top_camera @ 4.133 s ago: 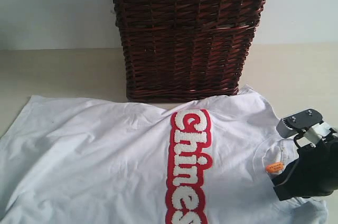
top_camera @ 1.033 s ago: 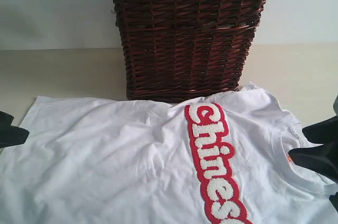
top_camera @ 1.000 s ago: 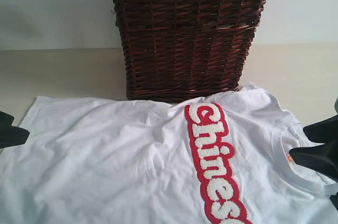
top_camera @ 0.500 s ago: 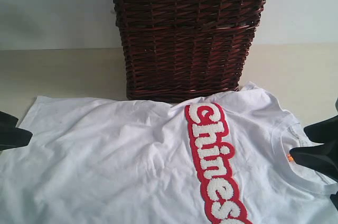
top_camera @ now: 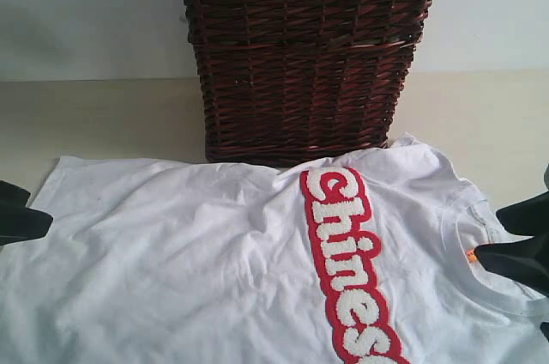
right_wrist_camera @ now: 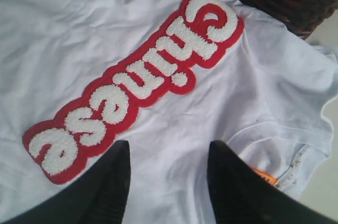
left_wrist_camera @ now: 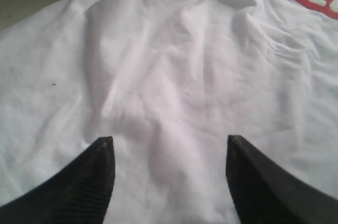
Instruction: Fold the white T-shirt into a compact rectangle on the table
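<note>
The left gripper (left_wrist_camera: 169,139) has its two dark fingers (left_wrist_camera: 79,187) spread wide, tips level. Only flat shirt (left_wrist_camera: 174,76) shows in the gap between the jaws and ahead of them. The right gripper (right_wrist_camera: 170,146) also stands parted, a little narrower, its fingers (right_wrist_camera: 105,192) ribbed on their inner faces. Neither gripper's tips touch the cloth. The exterior view shows only dark edges of each gripper.

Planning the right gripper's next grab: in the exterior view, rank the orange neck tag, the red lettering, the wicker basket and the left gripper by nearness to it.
From the right gripper:
1. orange neck tag, right beside its lower finger.
2. red lettering, mid-chest on the white T-shirt.
3. wicker basket, at the back.
4. left gripper, at the opposite edge.
</note>
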Tool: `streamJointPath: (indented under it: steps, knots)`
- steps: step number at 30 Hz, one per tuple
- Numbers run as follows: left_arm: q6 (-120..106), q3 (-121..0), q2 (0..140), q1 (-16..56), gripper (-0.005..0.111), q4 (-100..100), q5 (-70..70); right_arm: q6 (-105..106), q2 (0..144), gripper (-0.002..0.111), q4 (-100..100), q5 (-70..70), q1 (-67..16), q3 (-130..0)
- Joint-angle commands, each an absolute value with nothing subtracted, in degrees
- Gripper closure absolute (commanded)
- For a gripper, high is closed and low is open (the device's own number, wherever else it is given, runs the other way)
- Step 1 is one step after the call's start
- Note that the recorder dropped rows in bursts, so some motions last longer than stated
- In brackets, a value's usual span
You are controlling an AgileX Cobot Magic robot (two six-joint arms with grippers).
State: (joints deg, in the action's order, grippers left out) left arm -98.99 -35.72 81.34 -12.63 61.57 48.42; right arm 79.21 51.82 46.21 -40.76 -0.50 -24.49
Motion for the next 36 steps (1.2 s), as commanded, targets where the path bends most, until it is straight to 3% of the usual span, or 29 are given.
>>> streamJointPath:
  steps: [1,8,14,20,30,32,36]
  knots:
    - [-112.4,-36.0,80.9,-12.5,0.046,53.6,51.0,84.3,51.3,0.061,42.2,-39.5,-0.4,-24.4]
    - [-117.0,-36.0,82.0,-12.5,0.046,31.5,48.3,87.3,54.6,0.042,38.0,-35.9,-0.4,-24.4]
    - [-119.3,-36.0,87.1,-10.8,0.046,17.1,43.1,87.0,57.7,0.043,38.7,-35.5,-0.4,-24.4]
    - [-120.1,-36.0,89.3,-9.0,0.046,24.1,34.9,83.6,58.0,0.045,39.9,-37.5,-0.4,-24.4]
    - [-120.1,-36.0,89.9,-9.0,0.046,33.6,34.4,82.1,58.0,0.045,39.9,-37.7,-0.4,-24.4]
    - [-120.1,-36.0,91.2,-8.9,0.043,34.1,33.0,82.1,58.0,0.045,39.9,-37.7,-0.4,-24.4]
    - [-120.1,-36.0,94.7,-8.0,0.025,32.5,27.6,82.1,58.0,0.046,39.9,-37.7,-0.4,-24.4]
